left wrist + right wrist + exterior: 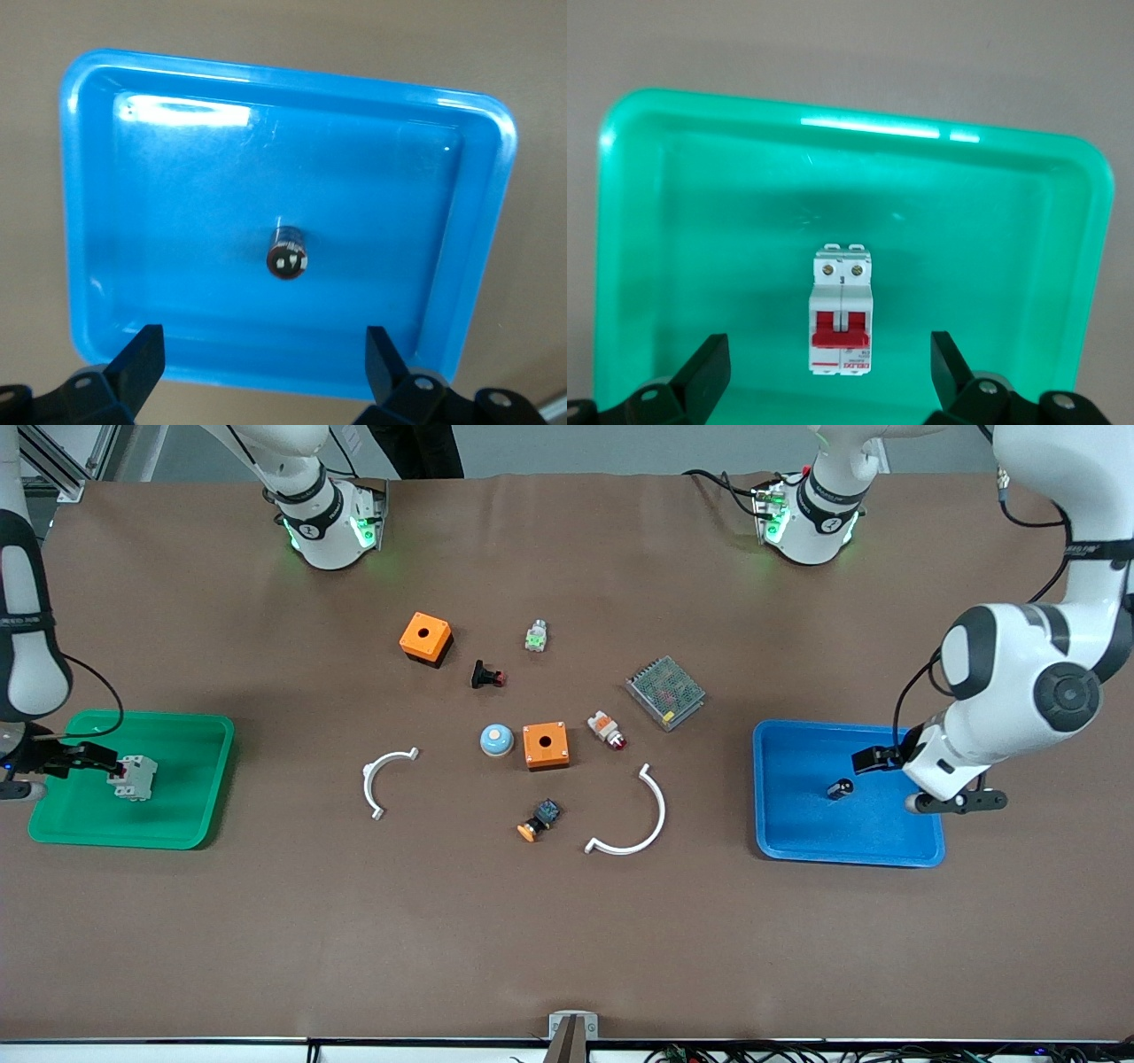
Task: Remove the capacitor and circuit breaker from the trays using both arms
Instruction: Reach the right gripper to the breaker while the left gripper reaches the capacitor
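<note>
The capacitor (840, 788), a tiny black cylinder with a silvery end, lies in the blue tray (797, 841) at the left arm's end of the table. My left gripper (866, 761) is open and empty over that tray, apart from the capacitor. In the left wrist view the capacitor (288, 252) lies mid-tray (89, 177), ahead of the open left gripper (263, 367). The light-grey breaker (133, 777) with red levers lies in the green tray (177, 824). My right gripper (96, 760) is open beside it. In the right wrist view the breaker (842, 310) lies free of the open right gripper (830, 379) in the green tray (656, 221).
Between the trays lie two orange boxes (425, 638) (545, 745), a black red-tipped button (487, 677), a white-and-green part (535, 636), a mesh-covered metal box (665, 692), a white-and-orange part (607, 730), a blue dome (496, 740), an orange-capped switch (539, 820) and two white arcs (385, 779) (633, 819).
</note>
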`<act>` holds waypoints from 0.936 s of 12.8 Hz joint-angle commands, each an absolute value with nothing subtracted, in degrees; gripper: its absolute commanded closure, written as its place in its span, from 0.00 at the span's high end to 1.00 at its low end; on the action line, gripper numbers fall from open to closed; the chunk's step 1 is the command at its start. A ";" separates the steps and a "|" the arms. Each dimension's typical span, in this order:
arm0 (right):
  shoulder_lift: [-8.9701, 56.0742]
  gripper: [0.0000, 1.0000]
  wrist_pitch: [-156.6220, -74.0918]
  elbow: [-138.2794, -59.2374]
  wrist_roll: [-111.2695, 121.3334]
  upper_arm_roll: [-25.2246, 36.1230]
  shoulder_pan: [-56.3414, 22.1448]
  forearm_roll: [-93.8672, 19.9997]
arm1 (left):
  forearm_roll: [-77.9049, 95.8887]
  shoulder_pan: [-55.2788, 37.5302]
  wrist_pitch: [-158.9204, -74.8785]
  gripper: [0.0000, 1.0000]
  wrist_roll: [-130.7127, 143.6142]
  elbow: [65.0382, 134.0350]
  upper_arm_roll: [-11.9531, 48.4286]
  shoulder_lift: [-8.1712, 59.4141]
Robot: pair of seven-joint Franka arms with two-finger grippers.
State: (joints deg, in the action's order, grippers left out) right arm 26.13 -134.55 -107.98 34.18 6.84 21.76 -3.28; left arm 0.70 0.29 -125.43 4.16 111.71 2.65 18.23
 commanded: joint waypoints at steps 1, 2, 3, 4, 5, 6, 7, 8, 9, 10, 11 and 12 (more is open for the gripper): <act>27.50 1.00 -137.71 -109.07 36.91 5.80 23.12 -4.31 | -0.08 0.35 -129.28 1.00 3.52 112.50 2.55 20.91; 28.55 1.00 -139.46 -109.07 37.35 5.80 23.12 -4.22 | -0.09 0.35 -130.24 1.00 3.52 112.50 2.55 22.31; 29.70 1.00 -140.53 -108.99 37.44 5.80 23.12 -4.22 | -0.09 0.18 -130.86 1.00 3.78 112.59 2.55 23.28; 30.66 1.00 -141.32 -108.98 37.44 5.80 23.03 -4.22 | -0.09 0.18 -131.57 1.00 3.78 112.59 2.55 24.34; 31.37 1.00 -141.94 -108.98 37.44 5.80 22.94 -4.22 | -0.17 0.18 -132.70 1.00 3.78 112.67 2.55 25.13; 31.99 1.00 -142.38 -108.90 37.44 5.80 22.94 -4.22 | -0.18 0.00 -133.76 1.00 3.78 113.02 2.55 25.75; 32.51 1.00 -142.82 -108.90 37.44 5.71 22.94 -4.22 | -0.26 -0.17 -134.90 1.00 3.69 113.46 2.55 26.10; 32.61 0.94 -142.82 -108.90 37.44 5.80 22.94 -4.22 | -0.26 -0.52 -136.04 1.00 3.78 113.47 2.55 26.89; 32.69 0.81 -142.74 -108.90 37.79 5.80 23.11 -4.13 | -0.26 -0.61 -137.01 1.00 3.87 113.47 2.55 27.42; 32.78 0.59 -142.73 -108.90 39.19 5.80 23.20 -4.13 | -0.44 -0.62 -137.80 1.00 3.95 113.47 2.55 28.03; 32.78 0.27 -142.56 -108.72 40.77 5.80 23.29 -4.13 | -0.35 -0.79 -138.60 1.00 3.96 113.47 2.55 28.39; 32.78 0.08 -142.47 -108.55 40.87 5.71 23.38 -4.13 | -0.44 -0.88 -138.78 1.00 3.96 113.47 2.55 28.48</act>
State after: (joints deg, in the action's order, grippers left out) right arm 32.88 -142.53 -108.96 38.40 6.61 22.06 -3.28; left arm 0.53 -0.58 -137.22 4.16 112.89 2.65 28.53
